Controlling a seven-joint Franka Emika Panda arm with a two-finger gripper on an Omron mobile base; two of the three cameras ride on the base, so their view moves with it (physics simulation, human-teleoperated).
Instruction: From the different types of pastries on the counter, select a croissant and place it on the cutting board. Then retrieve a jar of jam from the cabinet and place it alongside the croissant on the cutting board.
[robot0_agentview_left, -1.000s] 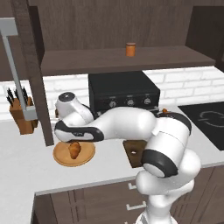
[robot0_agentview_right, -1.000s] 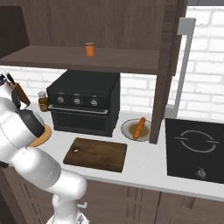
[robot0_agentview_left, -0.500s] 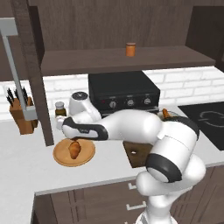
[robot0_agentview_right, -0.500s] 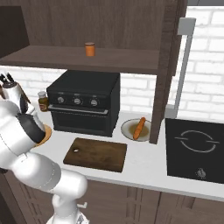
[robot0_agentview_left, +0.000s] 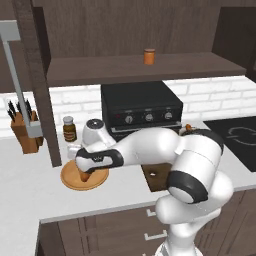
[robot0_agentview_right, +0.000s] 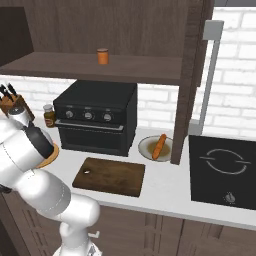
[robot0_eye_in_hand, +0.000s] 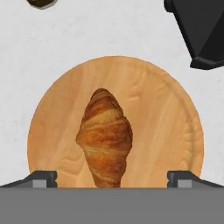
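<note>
The croissant (robot0_eye_in_hand: 105, 140) lies on a round light wooden plate (robot0_eye_in_hand: 166, 127) at the left of the counter (robot0_agentview_left: 30, 195). My gripper (robot0_eye_in_hand: 113, 179) hangs straight above it, open, one fingertip (robot0_eye_in_hand: 41, 178) on each side of the pastry's near end, not touching. From the left base view the gripper (robot0_agentview_left: 84, 171) sits low over the croissant (robot0_agentview_left: 86, 177). The cutting board (robot0_agentview_right: 110, 176) lies bare in front of the oven, partly hidden by my arm (robot0_agentview_left: 152, 175). The jar of jam (robot0_agentview_left: 149, 56) stands on the cabinet's open shelf (robot0_agentview_right: 103, 56).
A black oven (robot0_agentview_right: 95, 117) stands behind the board. The long thin loaf (robot0_agentview_right: 159, 146) rests on a plate to its right, beside a cooktop (robot0_agentview_right: 225, 170). A dark labelled jar (robot0_agentview_left: 69, 128) and a knife block (robot0_agentview_left: 25, 131) stand behind the round plate. A wooden post (robot0_agentview_left: 42, 90) rises close by.
The hand has swung from the left rear over the round plate and come down toward the croissant. The pastries, board and jar have not moved.
</note>
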